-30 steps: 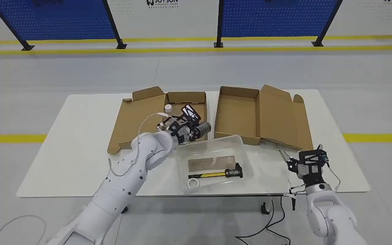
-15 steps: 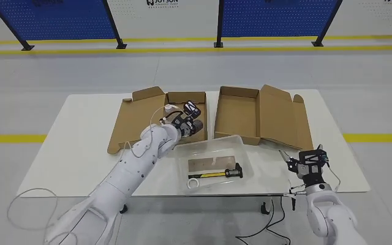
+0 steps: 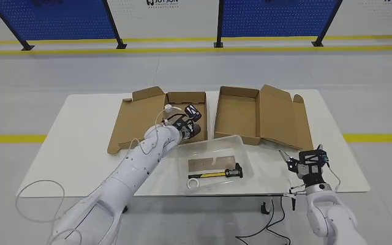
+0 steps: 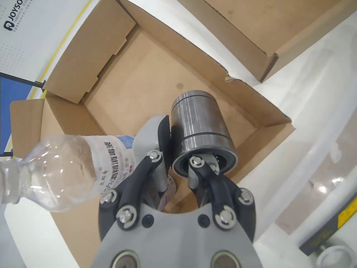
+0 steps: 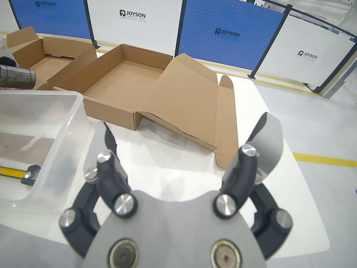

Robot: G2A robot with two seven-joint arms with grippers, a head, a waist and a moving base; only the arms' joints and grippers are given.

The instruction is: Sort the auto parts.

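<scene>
Since a second ago, left arm stretched farther out, drawing steel cylinder [image 4: 200,129] in over left box [image 4: 156,65]. Left gripper [image 4: 181,152] clamped on cylinder, held above box floor beside plastic bottle [image 4: 64,165]. Step: placing. Next, probably: lower, release clear of bottle. Right gripper [image 5: 188,129] wide open, empty, over white table [image 3: 79,135] front. Clear bin [image 5: 55,129] holds caliper [image 3: 215,174]. Right box [image 3: 236,113] beyond; blue panels [image 3: 61,15] behind.

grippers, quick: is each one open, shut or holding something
Left gripper: shut on the metal cylinder.
Right gripper: open, holding nothing.
</scene>
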